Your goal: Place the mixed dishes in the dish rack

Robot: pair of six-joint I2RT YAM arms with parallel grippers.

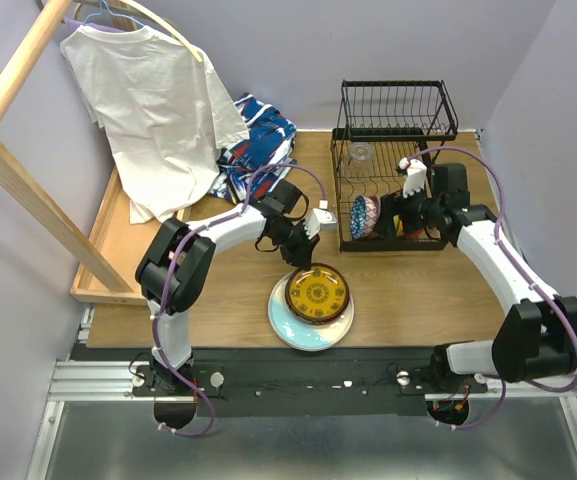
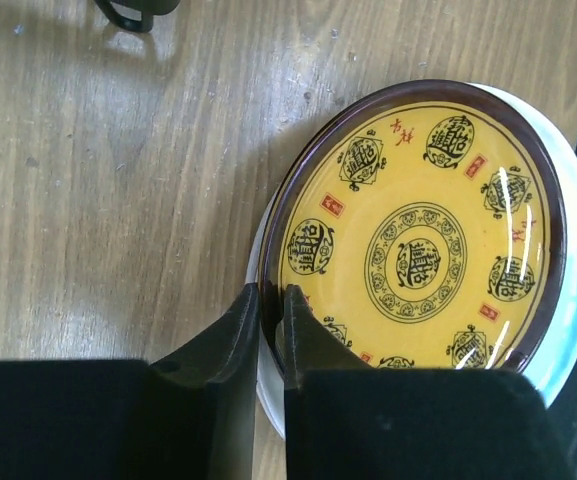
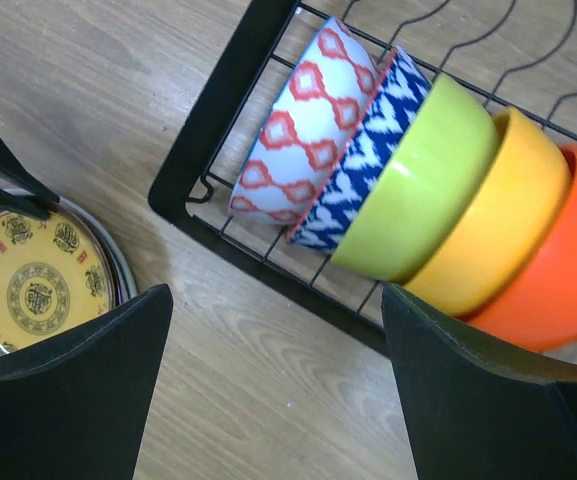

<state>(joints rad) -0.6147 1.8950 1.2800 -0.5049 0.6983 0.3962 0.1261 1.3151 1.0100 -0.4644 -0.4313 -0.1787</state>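
A yellow-brown plate (image 1: pixel 318 292) (image 2: pixel 418 240) lies on top of a pale blue plate (image 1: pixel 298 330) (image 2: pixel 573 300) at the table's front middle. My left gripper (image 1: pixel 301 262) (image 2: pixel 271 305) is shut on the yellow plate's far rim, one finger inside it and one outside. The black wire dish rack (image 1: pixel 393 130) (image 3: pixel 198 130) stands at the back right. Its base holds a red-patterned bowl (image 3: pixel 303 120), a blue-patterned bowl (image 3: pixel 363 170), a green bowl (image 3: pixel 423 180), a yellow bowl (image 3: pixel 498 215) and an orange bowl (image 3: pixel 568 260) on edge. A glass cup (image 1: pixel 360 153) sits in the lower base. My right gripper (image 1: pixel 400 215) (image 3: pixel 278 340) hangs open over the front part of the rack, holding nothing.
A white T-shirt (image 1: pixel 148 90) hangs from a wooden frame (image 1: pixel 8 150) at the back left, above a shallow wooden tray (image 1: pixel 118 240). A blue patterned cloth (image 1: pixel 258 135) lies behind the left arm. The table's right edge runs close beside the rack.
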